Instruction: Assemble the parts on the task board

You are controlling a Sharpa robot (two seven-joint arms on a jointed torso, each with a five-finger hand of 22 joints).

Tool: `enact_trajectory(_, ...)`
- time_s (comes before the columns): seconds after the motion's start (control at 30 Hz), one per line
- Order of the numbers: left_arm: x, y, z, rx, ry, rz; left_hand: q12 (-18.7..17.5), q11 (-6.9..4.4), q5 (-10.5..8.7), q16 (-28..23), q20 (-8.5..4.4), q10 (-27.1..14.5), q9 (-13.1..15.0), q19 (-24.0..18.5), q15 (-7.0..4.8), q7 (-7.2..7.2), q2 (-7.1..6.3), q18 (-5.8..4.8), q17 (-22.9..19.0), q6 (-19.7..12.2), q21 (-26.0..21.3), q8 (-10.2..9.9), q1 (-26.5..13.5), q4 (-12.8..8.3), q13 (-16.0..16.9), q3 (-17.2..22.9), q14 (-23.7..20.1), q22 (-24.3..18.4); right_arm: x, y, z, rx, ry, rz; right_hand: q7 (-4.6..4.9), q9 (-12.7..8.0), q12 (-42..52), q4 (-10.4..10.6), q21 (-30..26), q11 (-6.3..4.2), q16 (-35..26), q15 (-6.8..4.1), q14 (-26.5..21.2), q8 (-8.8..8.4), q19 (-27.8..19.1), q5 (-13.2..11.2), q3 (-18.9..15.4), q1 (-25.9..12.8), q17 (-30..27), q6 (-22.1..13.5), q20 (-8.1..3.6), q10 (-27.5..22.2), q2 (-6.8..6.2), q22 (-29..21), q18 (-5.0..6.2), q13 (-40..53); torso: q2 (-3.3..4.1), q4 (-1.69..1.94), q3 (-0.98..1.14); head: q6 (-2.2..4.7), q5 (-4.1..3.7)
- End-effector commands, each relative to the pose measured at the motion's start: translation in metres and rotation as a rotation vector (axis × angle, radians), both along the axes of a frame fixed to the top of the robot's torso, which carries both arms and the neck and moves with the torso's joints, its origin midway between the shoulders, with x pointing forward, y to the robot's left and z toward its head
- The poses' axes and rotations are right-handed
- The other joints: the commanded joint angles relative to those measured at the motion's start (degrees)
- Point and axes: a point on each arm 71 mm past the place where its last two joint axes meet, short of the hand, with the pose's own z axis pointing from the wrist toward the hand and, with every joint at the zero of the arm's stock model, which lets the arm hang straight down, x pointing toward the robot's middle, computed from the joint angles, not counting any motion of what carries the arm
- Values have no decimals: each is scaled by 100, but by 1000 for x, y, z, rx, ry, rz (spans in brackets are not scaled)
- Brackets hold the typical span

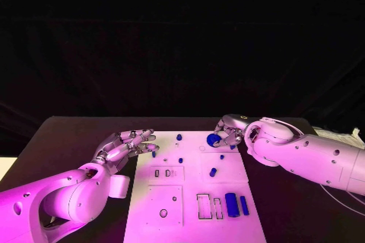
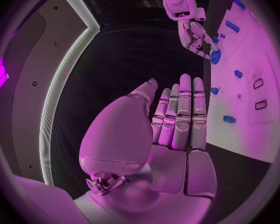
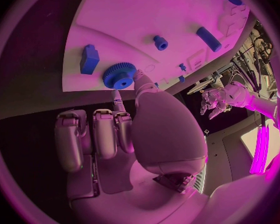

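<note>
One small gear (image 3: 119, 75), likely light, rigid, toothed-rim grip, pinched by right hand (image 1: 226, 131) at far board (image 1: 194, 211); left hand (image 1: 129, 144) released.

White task board (image 1: 190, 211), scattered blue parts, blue gear (image 1: 213, 139) at far edge

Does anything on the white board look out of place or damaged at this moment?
Nothing stands out. The right hand pinches a blue gear at the task board's far edge, the left hand hovers open beside the board, and the other blue parts lie neatly, with no damage visible.
</note>
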Motion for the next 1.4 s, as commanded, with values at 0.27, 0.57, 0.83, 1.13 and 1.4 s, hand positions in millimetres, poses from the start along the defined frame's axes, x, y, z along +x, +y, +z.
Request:
enact_trajectory(0.27,0,-2,1,-13,-5,-20,-17,2,-34,-37,38,-52,-2,-17,-3,17,-23,70,8,-12,-37,-38,41,-18,-1,29,-33,-8,4,1,-4,-42,2,9,0,7,60,32,51,45,24,45,351,40,493,0,37,83,256,24,62,593,90,1285,-103,1482,-3,2,-2,-23,14)
enact_trajectory(0.57,0,-3,1,-13,-4,-21,-17,2,-34,-37,38,-52,-2,-17,-3,17,-23,70,8,-12,-37,-38,41,-18,-1,29,-33,-8,6,2,-6,-41,14,13,-3,10,86,25,62,43,23,44,351,60,504,33,66,93,259,57,63,606,160,1311,-108,1505,-1,4,0,-40,10)
enact_trajectory(0.83,0,-3,1,-13,-3,-22,-17,2,-34,-37,38,-52,-2,-17,-3,17,-23,70,8,-12,-37,-38,41,-18,-1,29,-33,-8,7,2,-7,-45,28,21,-22,26,86,-24,78,30,21,30,351,112,520,70,126,125,268,188,55,606,293,1346,-116,1506,-4,3,-2,-47,14)
enact_trajectory(1.13,0,-3,1,-13,-2,-23,-17,2,-34,-37,38,-52,-2,-17,-3,17,-23,70,8,-12,-37,-38,41,-18,-1,29,-33,-8,6,4,-8,-62,15,25,-100,65,86,-212,97,-35,16,-29,353,163,542,-174,290,279,280,456,12,606,460,1392,-126,1506,-5,4,-2,-49,18)
enact_trajectory(1.4,0,-3,1,-13,-2,-24,-17,2,-34,-37,38,-52,-2,-17,-3,17,-23,70,8,-12,-37,-38,41,-18,-1,29,-33,-8,2,13,0,-94,-123,57,-204,116,86,-457,136,-130,9,-110,355,192,589,-346,668,516,290,711,-62,606,670,1486,-148,1506,-6,4,1,-43,17)
